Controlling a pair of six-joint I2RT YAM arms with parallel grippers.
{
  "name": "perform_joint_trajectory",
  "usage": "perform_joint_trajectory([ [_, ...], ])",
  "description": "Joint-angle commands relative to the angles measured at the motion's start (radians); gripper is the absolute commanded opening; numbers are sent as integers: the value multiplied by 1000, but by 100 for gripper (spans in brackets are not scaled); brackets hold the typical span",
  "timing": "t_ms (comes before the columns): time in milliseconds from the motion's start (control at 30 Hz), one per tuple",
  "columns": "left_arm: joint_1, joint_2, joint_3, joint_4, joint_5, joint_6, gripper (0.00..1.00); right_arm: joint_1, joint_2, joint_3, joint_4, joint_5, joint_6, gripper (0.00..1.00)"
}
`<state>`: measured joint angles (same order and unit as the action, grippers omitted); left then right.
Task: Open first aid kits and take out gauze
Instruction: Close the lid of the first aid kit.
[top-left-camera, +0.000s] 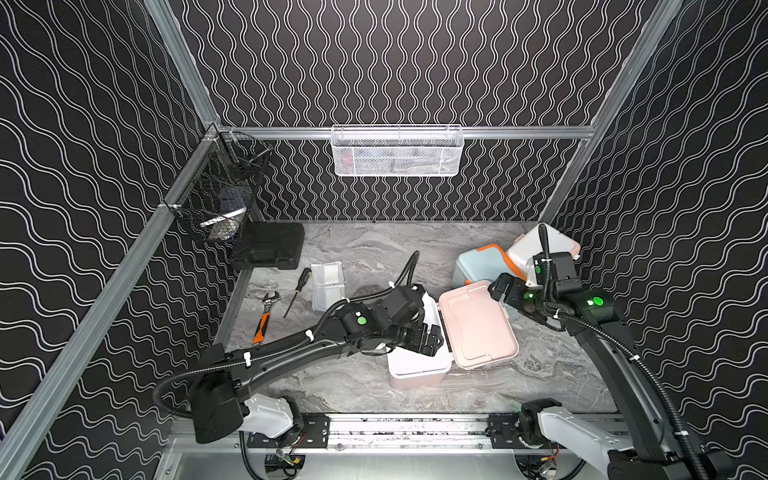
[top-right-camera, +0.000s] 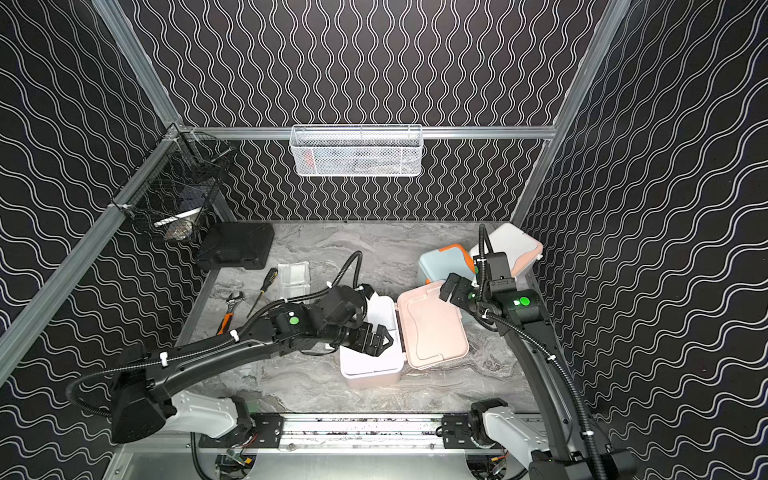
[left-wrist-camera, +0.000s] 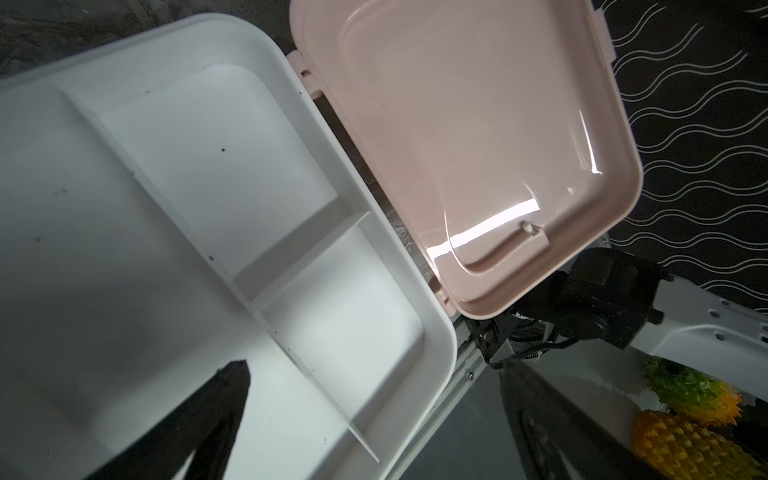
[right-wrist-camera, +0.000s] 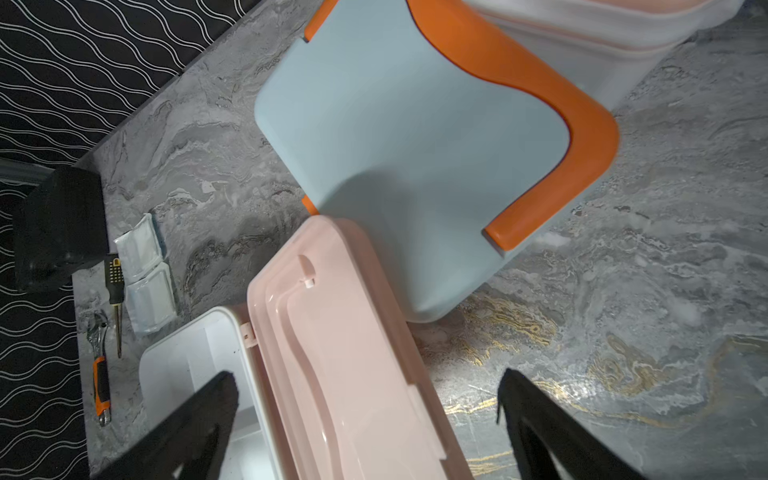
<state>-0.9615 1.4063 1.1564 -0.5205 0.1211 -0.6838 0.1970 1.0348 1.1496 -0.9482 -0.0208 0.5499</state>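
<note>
Now the pink kit (top-left-camera: 478, 328) lies open, seemingly empty; your left tool (left-wrist-camera: 374, 369) and right tool (right-wrist-camera: 366, 373) gape: unlatch the blue-grey kit (right-wrist-camera: 395, 137) next.

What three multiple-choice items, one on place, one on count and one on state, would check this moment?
1. Where do the gauze packets lie?
A. in the wall basket
B. on the table beside the screwdriver
C. on the black case

2. How many gauze packets show?
A. two
B. four
C. none

3. The pink-lidded kit is:
A. latched shut
B. upside down
C. open, lid laid back

Key:
1 B: both top views show them flat on the marble by the screwdriver.
2 A: the right wrist view shows two, side by side.
3 C: the left wrist view looks straight into its white compartments.
</note>
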Motion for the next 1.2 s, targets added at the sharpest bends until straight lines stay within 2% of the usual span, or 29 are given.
perform_joint_trajectory([
  [0,0,36,23,28,17,23,99,-8,-21,-32,9,-45,28,100],
  [333,0,22,-21,76,-1,4,99,-19,-19,-120,36,-151,24,100],
  [633,0,45,-58,117,-2,-11,99,-19,9,-129,66,-271,13,100],
  [1167,0,64,-112,182,8,-14,99,-19,2,11,19,-375,4,100],
])
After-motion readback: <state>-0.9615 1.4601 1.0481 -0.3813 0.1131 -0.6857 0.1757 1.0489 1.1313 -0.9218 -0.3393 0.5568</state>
